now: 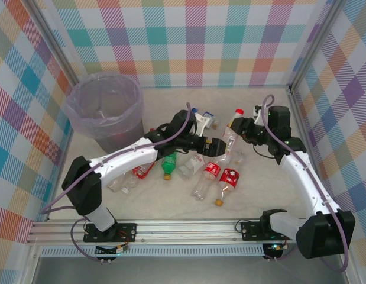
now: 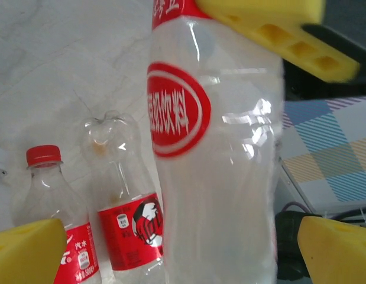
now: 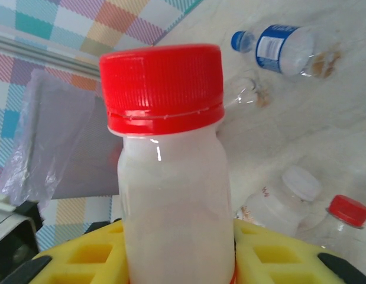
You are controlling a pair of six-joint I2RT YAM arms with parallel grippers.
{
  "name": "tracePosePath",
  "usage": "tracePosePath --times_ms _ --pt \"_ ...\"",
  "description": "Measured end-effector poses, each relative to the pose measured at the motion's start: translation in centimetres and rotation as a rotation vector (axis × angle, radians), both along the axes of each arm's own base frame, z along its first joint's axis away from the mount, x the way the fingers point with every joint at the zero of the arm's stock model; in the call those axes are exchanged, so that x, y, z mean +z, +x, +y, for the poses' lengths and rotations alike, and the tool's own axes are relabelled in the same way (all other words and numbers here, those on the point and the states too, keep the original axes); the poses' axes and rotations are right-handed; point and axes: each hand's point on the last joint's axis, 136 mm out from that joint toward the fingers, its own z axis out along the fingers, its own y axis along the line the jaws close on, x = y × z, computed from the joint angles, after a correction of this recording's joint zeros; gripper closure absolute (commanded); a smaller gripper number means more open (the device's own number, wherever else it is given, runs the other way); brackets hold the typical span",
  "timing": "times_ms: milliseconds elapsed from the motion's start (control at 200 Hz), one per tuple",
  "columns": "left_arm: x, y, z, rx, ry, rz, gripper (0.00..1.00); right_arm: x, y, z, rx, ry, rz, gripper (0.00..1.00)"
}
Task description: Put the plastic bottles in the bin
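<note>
Top external, entry 1: bin (image 1: pixel 82 94), lilac-grey, bagged, upright on the table (image 1: pixel 171 207).

Entry 2: held bottle (image 1: pixel 231 137), clear, red cap. It is well to the right of the bin and raised off the table. Its long axis runs roughly crosswise to the line back to the bin, cap end farther from the arm bases.

Entry 3: right gripper (image 3: pixel 180 254), clenched on the held bottle. On the right wrist view I see its pads (image 3: pixel 271 254) pressed to both sides of the body, below the cap. It sits on the side of the bottle away from the bin.

Entry 4: left gripper (image 2: pixel 183 254), released and spread wide. On the left wrist view its pads (image 2: pixel 29 251) stand either side of a red-labelled body, neither one touching it as far as I can tell. I take this to be the same bottle, since a second yellow finger grips its upper end. This gripper reaches in from the bin side.

Entry 5: loose bottles, lying flat between the bin and the held bottle and nearer the arm bases. I count a green bottle (image 1: pixel 168 165), a blue-capped bottle (image 3: pixel 283 47) and several red-labelled bottles (image 1: pixel 211 171).

Note: I judge this a hand-over. The left arm is nearer the bin, so its jaws should close across the body before the right lets go.
</note>
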Motion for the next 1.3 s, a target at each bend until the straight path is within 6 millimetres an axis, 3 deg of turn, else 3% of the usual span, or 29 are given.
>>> tracePosePath --times_ms 95,255,550,800,980,1205,1300 --pt "0.3 0.4 -0.6 0.005 -0.002 -0.014 0.04 -0.2 0.0 0.7 0.018 0.006 0.006 0.62" --pt "1.2 0.5 -1.4 -0.002 -0.001 -0.045 0.21 0.2 0.1 1.3 0.030 0.018 -0.009 0.62" --pt "0.6 0.8 -1.4 0.000 0.022 -0.051 0.37 0.5 0.2 1.3 0.027 0.025 -0.019 0.59" --pt "0.5 0.7 -1.4 -0.002 0.028 -0.049 0.39 0.3 0.3 1.1 0.013 0.012 -0.017 0.40" --pt "0.2 1.1 -1.1 0.016 0.042 -0.049 0.40 -0.5 -0.8 -0.8 -0.058 -0.090 0.008 0.28" --pt "0.2 1.9 -0.5 0.037 0.048 -0.048 0.41 3.6 -3.1 -3.1 -0.135 -0.162 -0.106 0.22" --pt "0.5 2.4 -0.1 0.052 0.065 -0.058 0.42 4.1 -3.4 -3.8 -0.159 -0.193 -0.123 0.22"
